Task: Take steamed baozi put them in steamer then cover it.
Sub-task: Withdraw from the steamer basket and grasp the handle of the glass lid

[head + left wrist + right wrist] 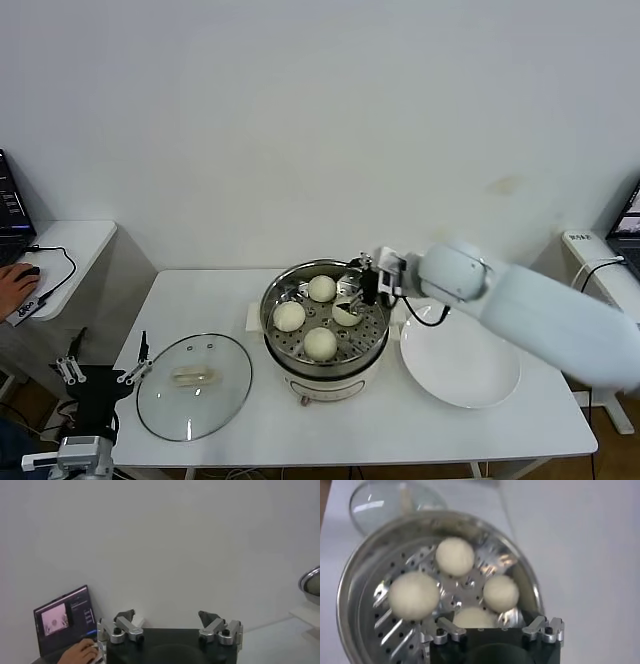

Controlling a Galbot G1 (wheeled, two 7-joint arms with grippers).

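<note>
Hovering open right gripper (352, 293) over four steamed baozi (320, 343) in steamer (275, 330)

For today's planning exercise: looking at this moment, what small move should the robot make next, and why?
Probably lift the open right gripper clear of the steamer: all four baozi already sit on its tray, and the cover lies on the table beside it.

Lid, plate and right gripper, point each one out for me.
Lid (194, 387), head view, on the glass beside its handle.
Plate (470, 372), head view, on its bare middle.
Right gripper (349, 294), head view, midway between its fingertips, over the steamer (275, 340).
</note>
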